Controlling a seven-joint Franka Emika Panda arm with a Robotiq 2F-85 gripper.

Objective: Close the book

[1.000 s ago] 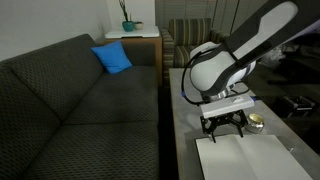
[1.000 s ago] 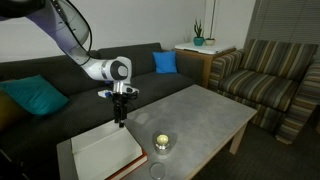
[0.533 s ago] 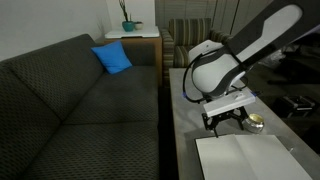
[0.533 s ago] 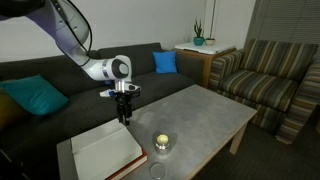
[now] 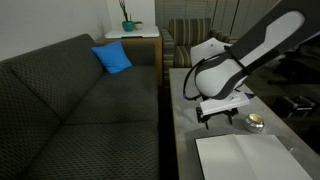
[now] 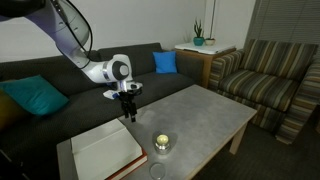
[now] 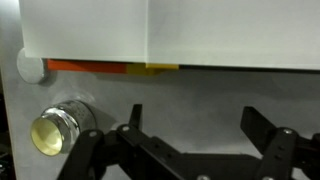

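My end effector (image 7: 195,128) is released: in the wrist view its two black fingers (image 7: 135,116) stand wide apart with nothing between them. The large thin book with plain white pages and a red cover (image 7: 170,30) lies open and flat on the grey bench (image 6: 205,110), just ahead of the fingertips in that view. Its near edge runs crosswise, in line with the gap between the fingers. Along that edge I see a thin red line of cover with a short yellow strip (image 7: 152,68) under the pages.

In both exterior views the book (image 6: 105,150) (image 5: 250,155) sits beside and below the end effector (image 6: 129,113) (image 5: 222,115), not under it. The fingers hang over bare bench just off the book's edge. A small round shiny metal dish (image 7: 55,128) stands to one side of the end effector, close to the same edge, apart from the book.

The single arm reaches across from above. Its white wrist is bent so the end effector points down at a slight tilt, low over the bench but not touching it, as far as I can tell. I judge the closing move depends on getting a finger under that crosswise edge.
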